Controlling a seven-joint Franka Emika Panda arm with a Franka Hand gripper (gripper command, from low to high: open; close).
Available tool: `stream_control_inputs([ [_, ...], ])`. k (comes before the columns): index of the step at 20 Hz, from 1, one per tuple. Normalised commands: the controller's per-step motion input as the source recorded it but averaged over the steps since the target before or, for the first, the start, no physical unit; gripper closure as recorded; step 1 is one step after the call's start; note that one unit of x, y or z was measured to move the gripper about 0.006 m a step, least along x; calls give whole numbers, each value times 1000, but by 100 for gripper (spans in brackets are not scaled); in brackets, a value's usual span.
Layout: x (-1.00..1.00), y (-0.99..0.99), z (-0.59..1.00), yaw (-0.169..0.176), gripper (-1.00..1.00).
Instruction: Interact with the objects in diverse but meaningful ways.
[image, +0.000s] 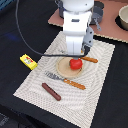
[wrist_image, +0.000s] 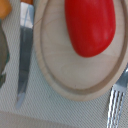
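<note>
Wrist view: red tomato (wrist_image: 91, 26) on round plate (wrist_image: 55, 65); hand's opening hidden; best lowered centred over tomato.

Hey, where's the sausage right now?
In the exterior view the sausage lies on the striped mat, toward the view's left, just in front of the fork and well apart from the plate.
</note>
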Motion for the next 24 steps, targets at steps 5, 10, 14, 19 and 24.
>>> stream_control_inputs([
  [5,571,-237,0,14,-100],
  [10,94,-140,-49,29,-100],
  [14,51,-43,-146,30,-100],
  [19,206,2,-162,32,-100],
  [24,166,0,-170,35,-100],
])
